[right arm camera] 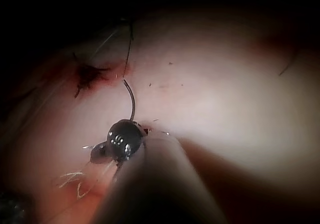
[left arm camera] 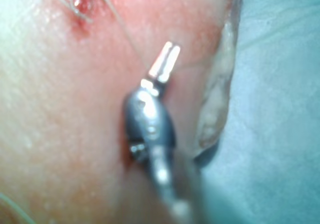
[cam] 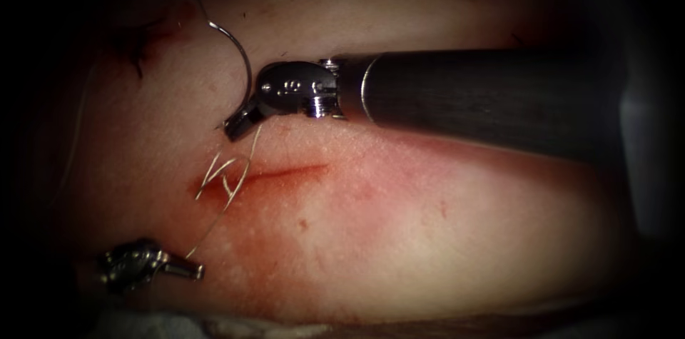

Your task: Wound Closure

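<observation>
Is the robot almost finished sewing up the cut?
Not yet. Thread is looped at the left end of the cut, so stitching has started there. The right tool holds the needle near one end, up out of the tissue. The left tool holds the thread. The cut's right stretch has no stitches.

Your endoscope view is lit at the centre and falls off into heavy dark vignetting at every edge, with bright glare on the right tool (cam: 239,127) wrist and on the thread (cam: 227,175) loops over the tissue (cam: 399,239). Your left wrist view is pale and strongly lit: the left tool (left arm camera: 165,63) jaws catch white glare while its wrist and shaft blur. Your right wrist view is dim, its surround lost in shadow, the shaft a soft dark mass.
</observation>
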Available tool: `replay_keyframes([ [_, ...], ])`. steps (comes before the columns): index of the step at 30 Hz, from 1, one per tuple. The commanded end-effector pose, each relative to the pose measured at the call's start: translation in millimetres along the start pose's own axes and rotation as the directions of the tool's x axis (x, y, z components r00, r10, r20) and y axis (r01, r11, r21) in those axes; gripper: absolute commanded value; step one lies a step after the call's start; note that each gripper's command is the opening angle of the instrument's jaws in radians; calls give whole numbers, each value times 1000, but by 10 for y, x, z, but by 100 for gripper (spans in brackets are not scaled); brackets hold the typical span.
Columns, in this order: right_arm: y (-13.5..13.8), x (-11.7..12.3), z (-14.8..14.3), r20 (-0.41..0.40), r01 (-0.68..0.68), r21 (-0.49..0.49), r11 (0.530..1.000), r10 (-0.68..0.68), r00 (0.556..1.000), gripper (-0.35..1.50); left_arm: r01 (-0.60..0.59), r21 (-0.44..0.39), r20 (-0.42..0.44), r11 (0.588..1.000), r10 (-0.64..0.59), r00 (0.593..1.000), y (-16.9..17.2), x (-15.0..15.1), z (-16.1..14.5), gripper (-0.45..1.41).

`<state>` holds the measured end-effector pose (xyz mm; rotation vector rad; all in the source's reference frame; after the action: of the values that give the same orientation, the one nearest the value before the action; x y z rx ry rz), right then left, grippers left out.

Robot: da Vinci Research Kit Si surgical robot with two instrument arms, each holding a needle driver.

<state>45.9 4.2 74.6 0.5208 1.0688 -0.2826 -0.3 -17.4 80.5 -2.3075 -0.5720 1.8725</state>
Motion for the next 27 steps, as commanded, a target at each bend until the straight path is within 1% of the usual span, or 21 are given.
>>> replay_keyframes([
  [1,6,5,12,-13,-9,-5,1000,9,1000,-35,13,2,-2,1000,-13,1000,9,-10,8,-45],
  [3,18,15,13,-22,-16,-26,1000,15,1000,-35,18,2,1,1000,-18,1000,17,-11,13,-45],
  [4,30,21,11,-32,-29,-45,999,28,999,-35,23,4,2,1000,-23,1000,22,-12,17,-45],
  [5,30,21,11,-32,-29,-45,999,28,999,-35,23,4,2,1000,-23,1000,22,-12,17,-45],
  [6,49,26,9,-33,-37,-74,997,35,999,-35,37,9,4,999,-37,999,28,-16,25,-45],
  [7,56,27,8,-35,-47,-81,996,44,998,-35,41,10,4,999,-41,999,30,-18,28,-45],
  [8,73,26,8,-43,-59,-69,996,56,998,-35,50,14,6,999,-50,999,34,-21,34,-45],
  [9,84,24,8,-58,-78,-81,994,74,996,-35,58,12,7,998,-58,998,41,-25,43,-45],
  [11,93,21,6,-72,-96,-100,990,89,993,-35,62,8,7,998,-62,998,47,-27,51,-45],
  [12,100,21,4,-98,-115,-123,986,103,990,-35,67,-1,6,998,-67,998,51,-28,58,-45],
  [16,105,22,11,-95,-123,-152,981,109,989,-35,89,-6,7,996,-89,996,57,-31,72,-45],
  [17,110,20,13,-98,-127,-160,979,112,989,-35,100,-3,7,995,-100,995,66,-32,79,-45],
  [20,111,17,16,-100,-127,-162,979,111,989,-35,113,-3,9,994,-113,994,84,-33,94,-45],
  [21,106,17,21,-97,-124,-163,979,109,989,-35,136,-17,12,991,-135,991,103,-40,110,-45],
  [23,102,17,21,-101,-127,-166,978,111,989,-35,147,-33,16,989,-147,989,116,-48,118,-45],
  [25,97,19,18,-100,-134,-171,976,118,988,-35,176,-59,26,983,-175,984,135,-65,125,-45],
  [27,94,17,15,-104,-136,-167,976,120,987,-35,204,-60,32,977,-202,979,141,-74,130,-45],
])
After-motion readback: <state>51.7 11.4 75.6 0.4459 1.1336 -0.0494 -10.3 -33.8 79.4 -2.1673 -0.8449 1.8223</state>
